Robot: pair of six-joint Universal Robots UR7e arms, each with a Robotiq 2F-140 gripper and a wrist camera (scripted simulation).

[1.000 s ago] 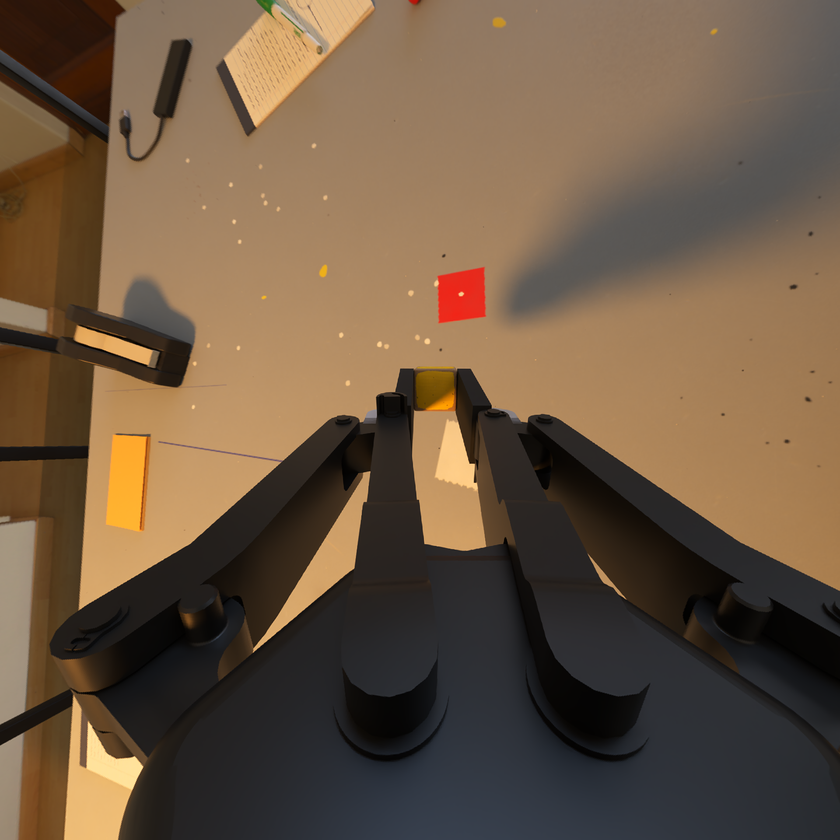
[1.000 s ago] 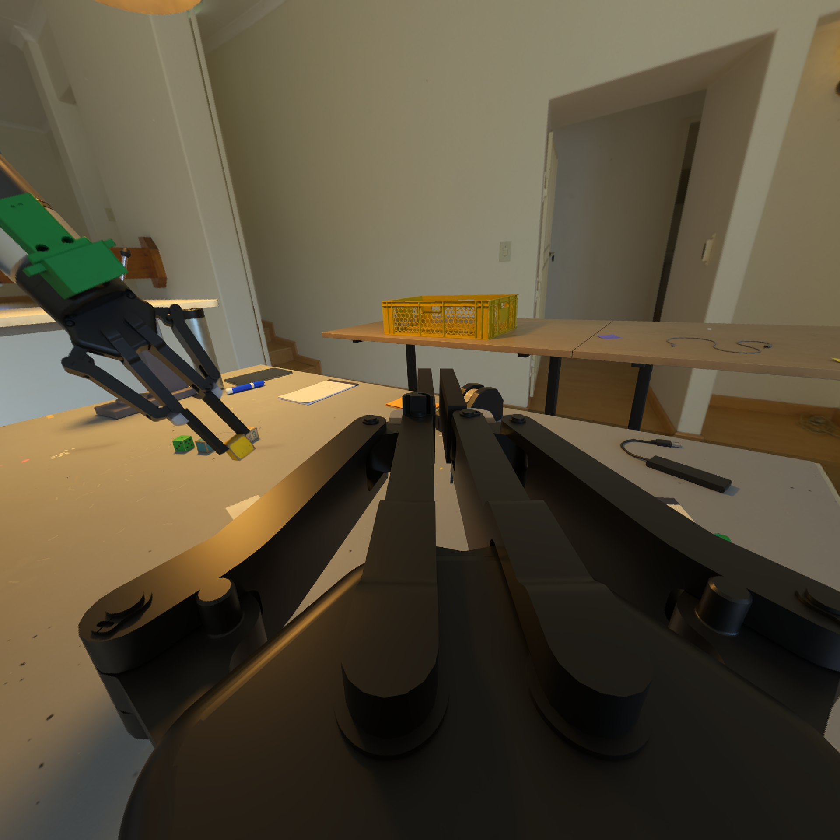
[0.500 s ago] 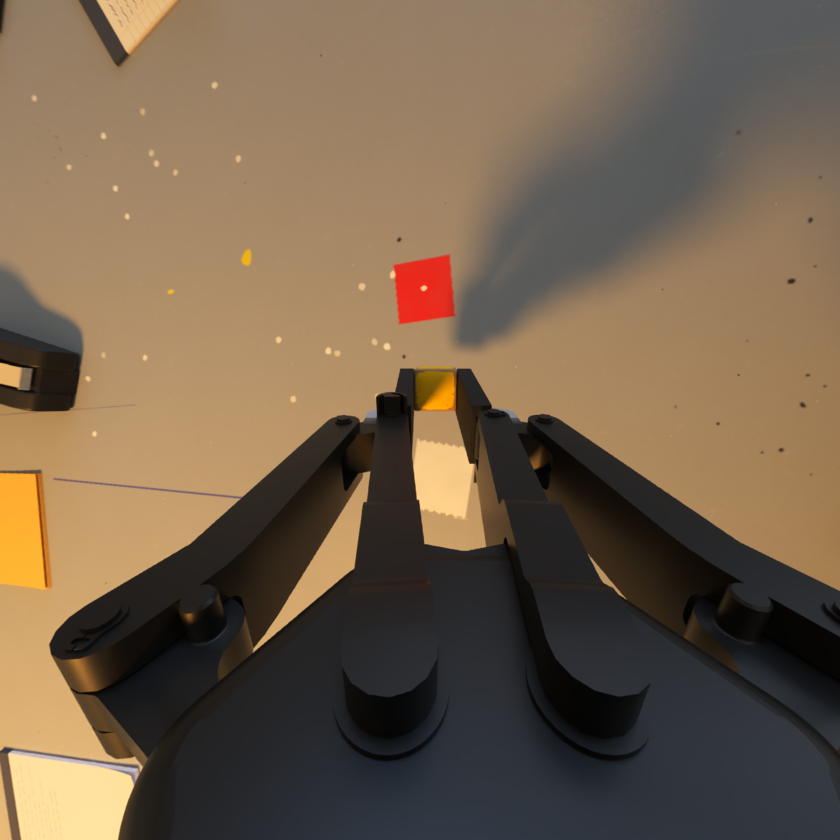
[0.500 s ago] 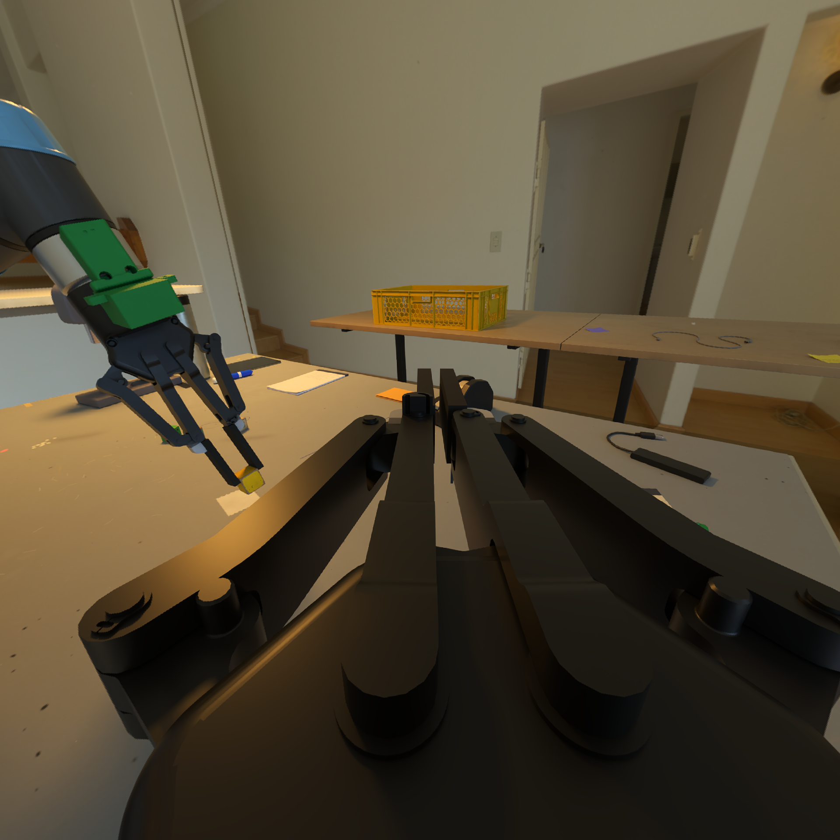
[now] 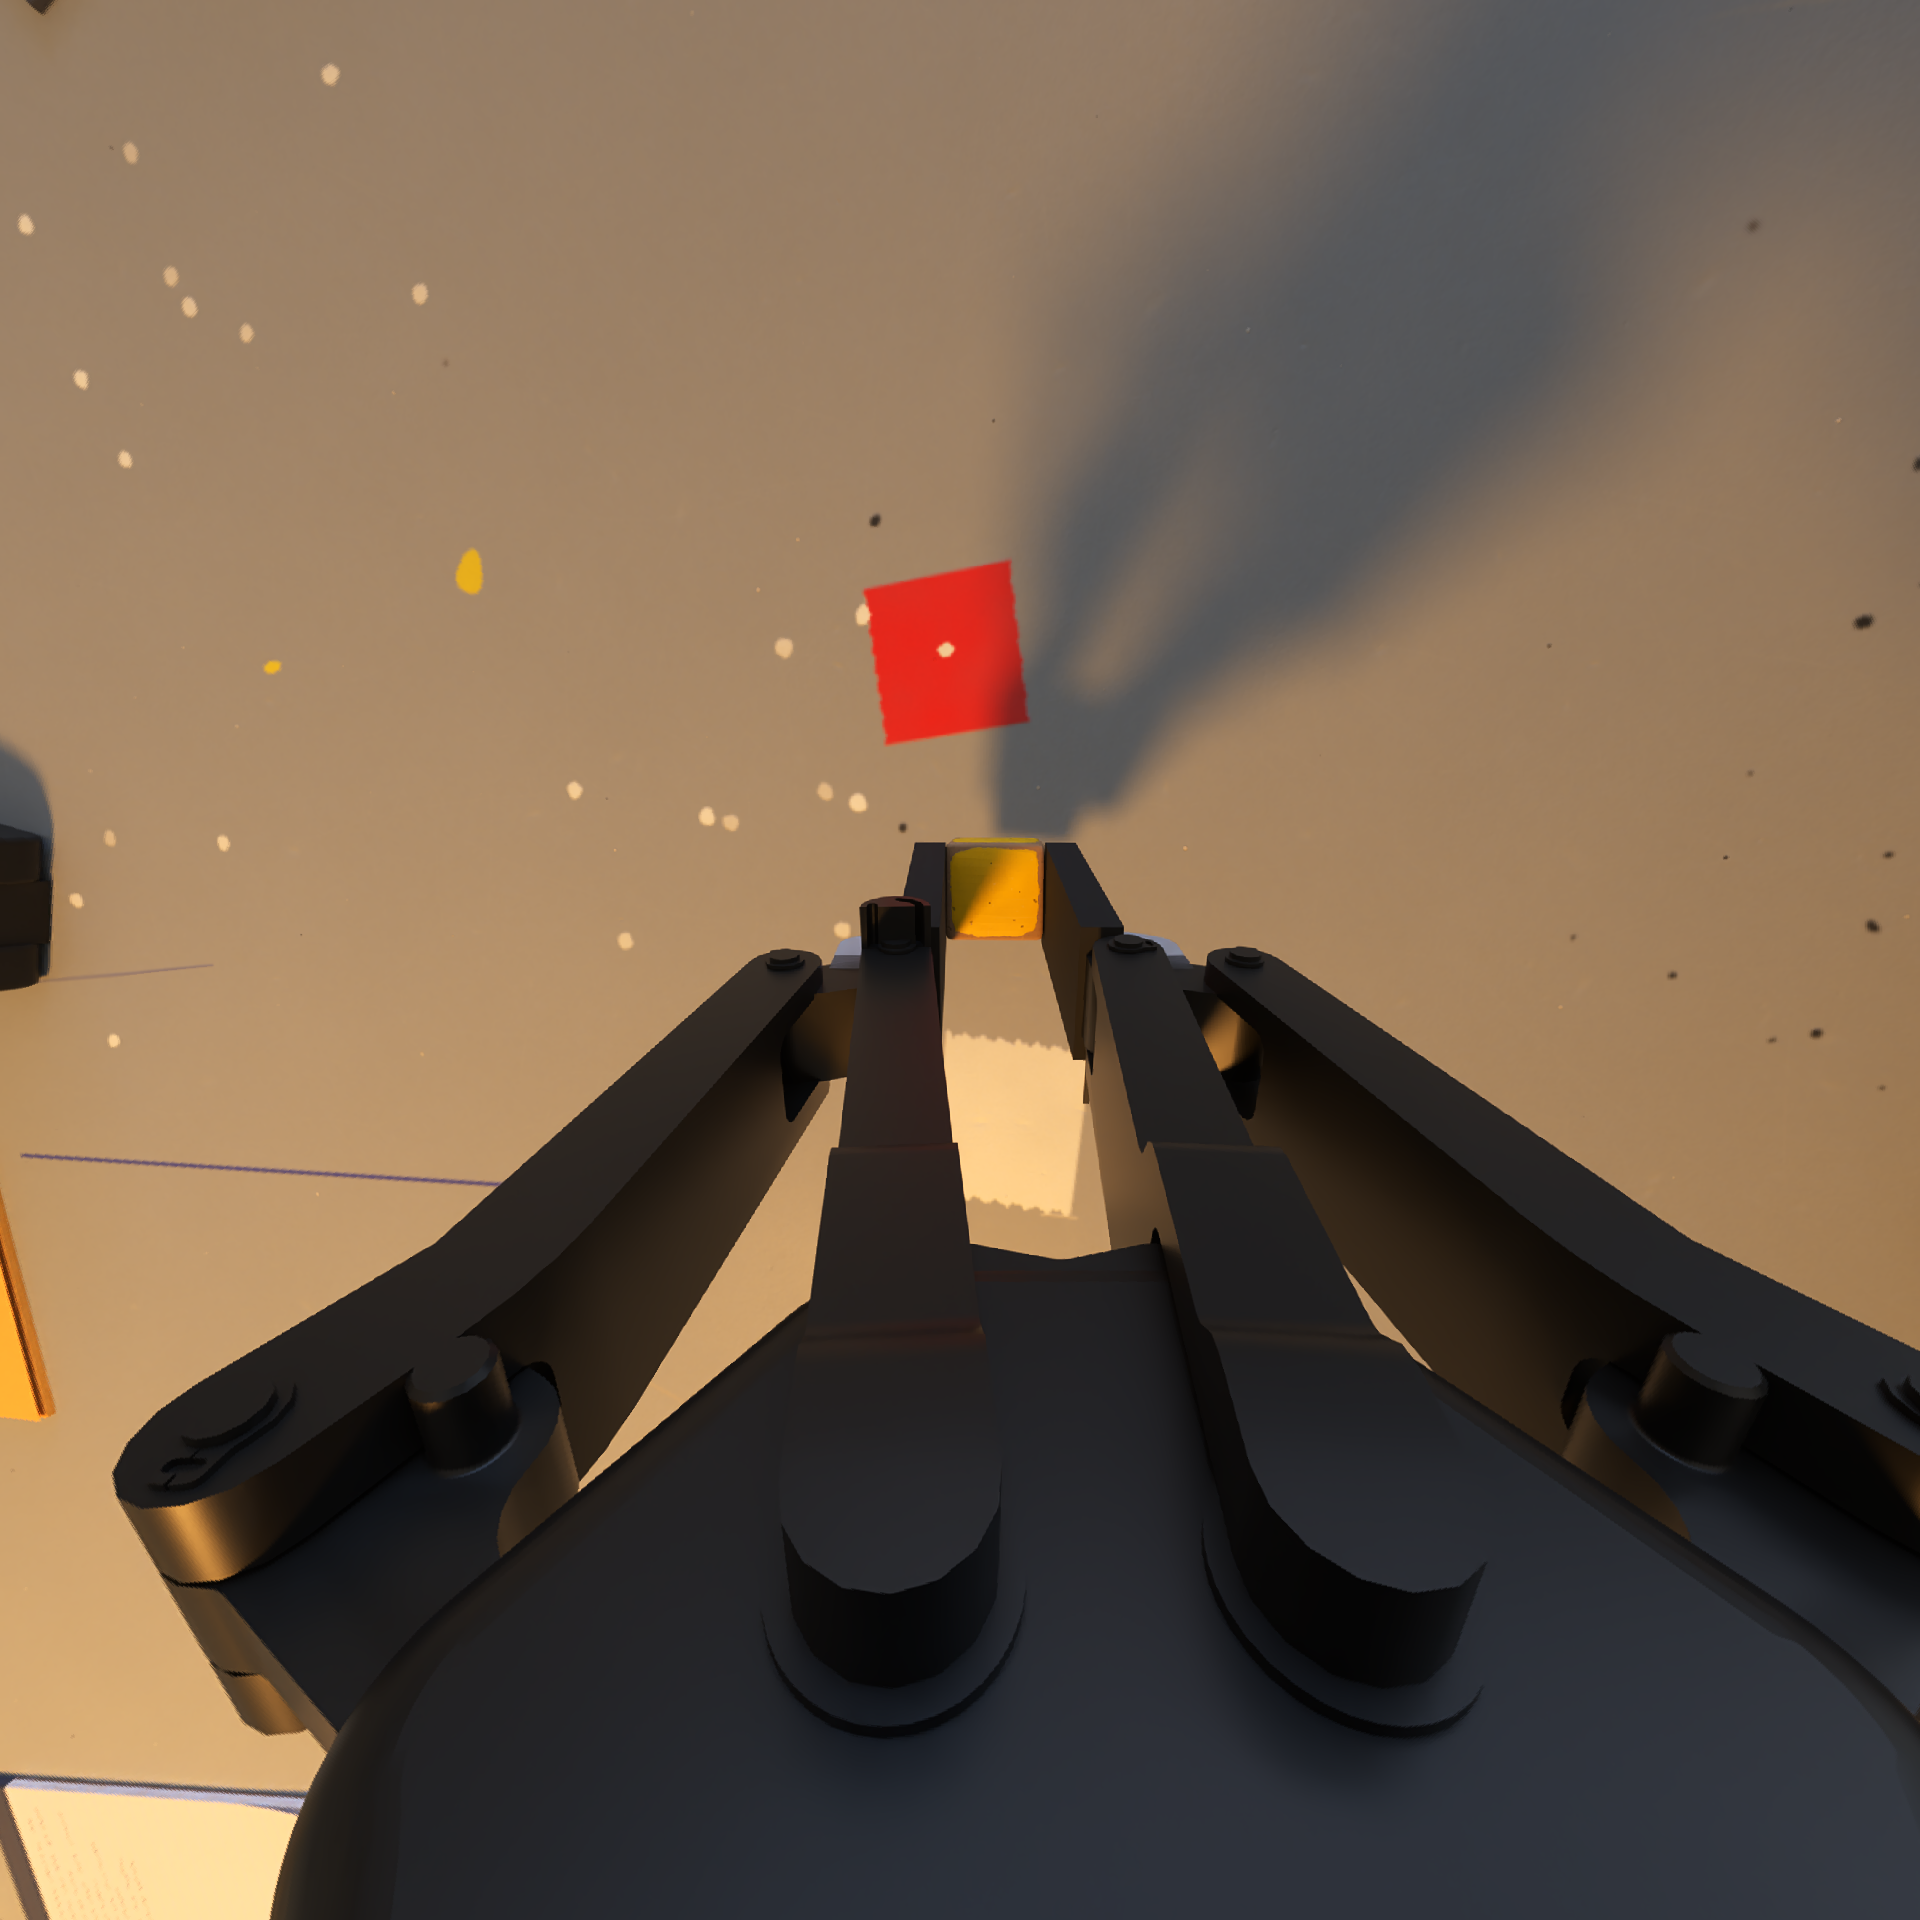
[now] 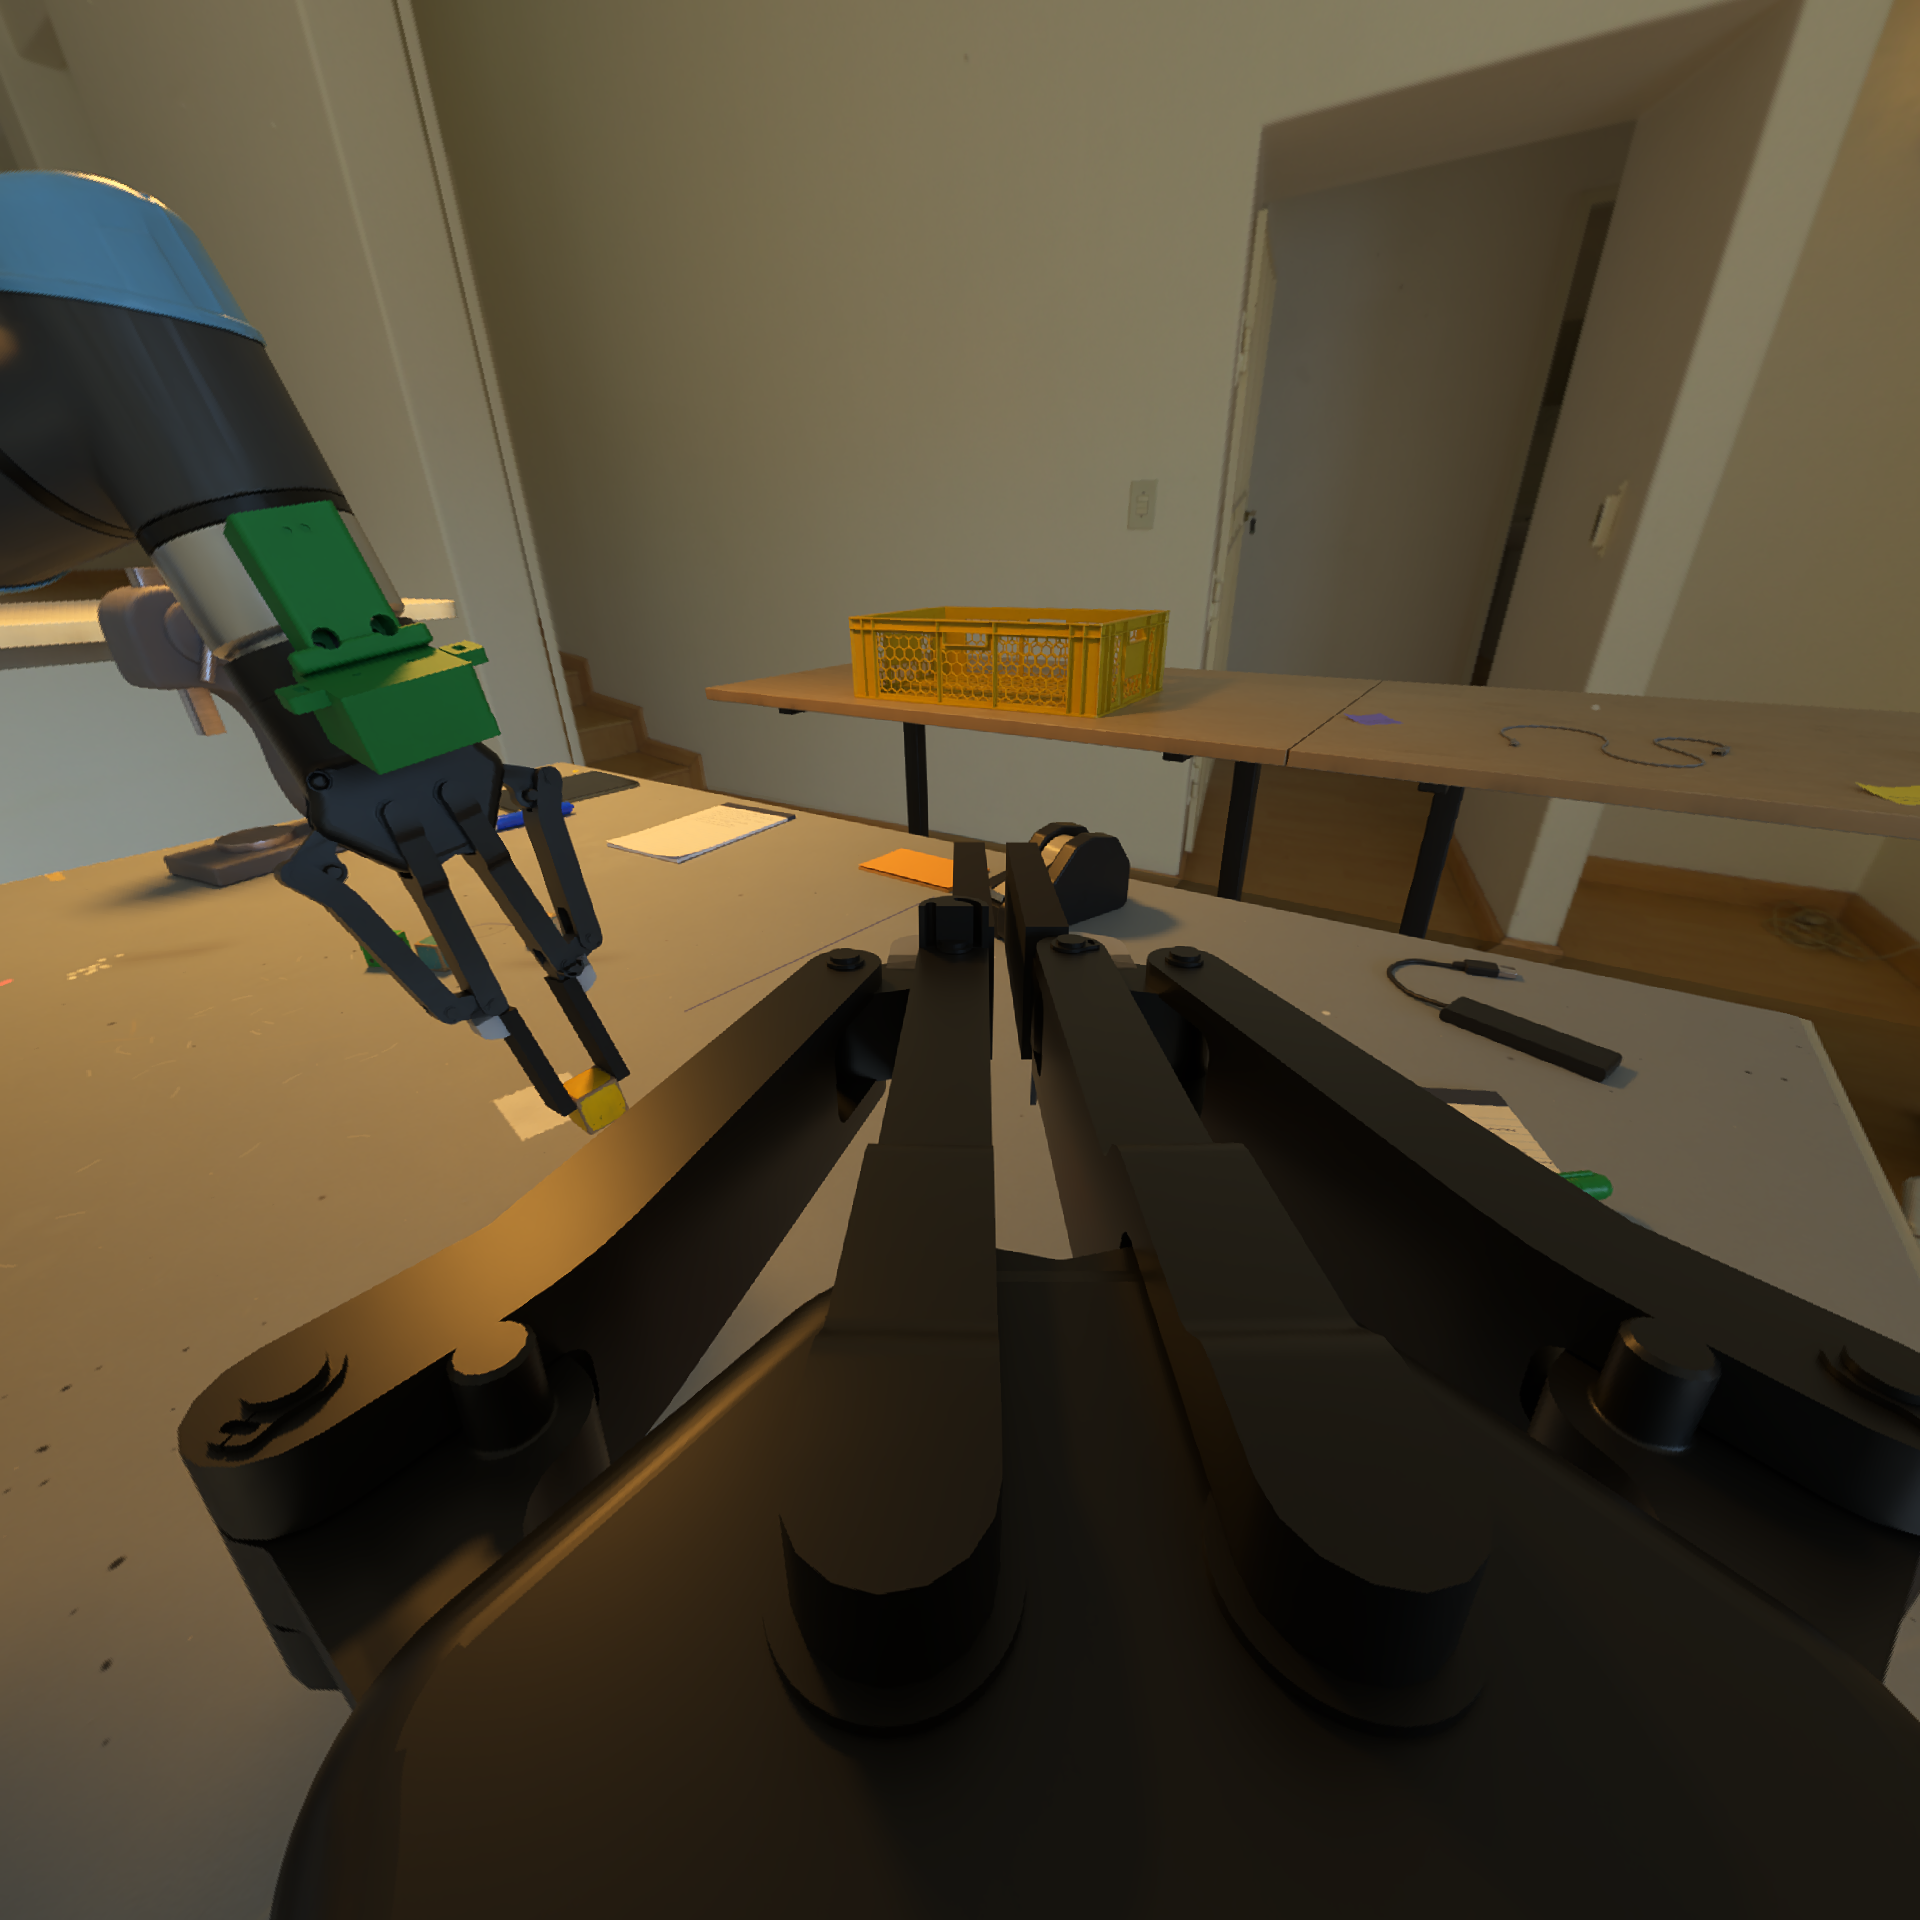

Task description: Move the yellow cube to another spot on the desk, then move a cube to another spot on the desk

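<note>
My left gripper [image 5: 994, 883] is shut on the yellow cube [image 5: 994, 891], held just above the desk. A flat red square [image 5: 943, 652] lies on the desk just beyond the cube, and a pale square patch [image 5: 1013, 1122] lies under the fingers. The right wrist view shows the left gripper [image 6: 587, 1091] with the yellow cube [image 6: 596, 1103] low over the desk beside the pale patch [image 6: 523, 1115]. Green and teal cubes [image 6: 400, 951] sit behind the left arm, partly hidden. My right gripper [image 6: 995, 883] is shut and empty, held above the desk.
On the desk are a notepad [image 6: 698, 831], an orange card [image 6: 906, 864], a black tape dispenser [image 6: 1081, 868], a black adapter with cable [image 6: 1527, 1039] and a blue pen [image 6: 530, 819]. A yellow crate [image 6: 1008, 660] stands on a far table. An open notebook [image 5: 135, 1849] lies at the left wrist view's lower left.
The left gripper has carried the yellow cube nearer to the right arm and lowered it close to the desk. The red square now appears larger and closer. The right gripper stays shut.
</note>
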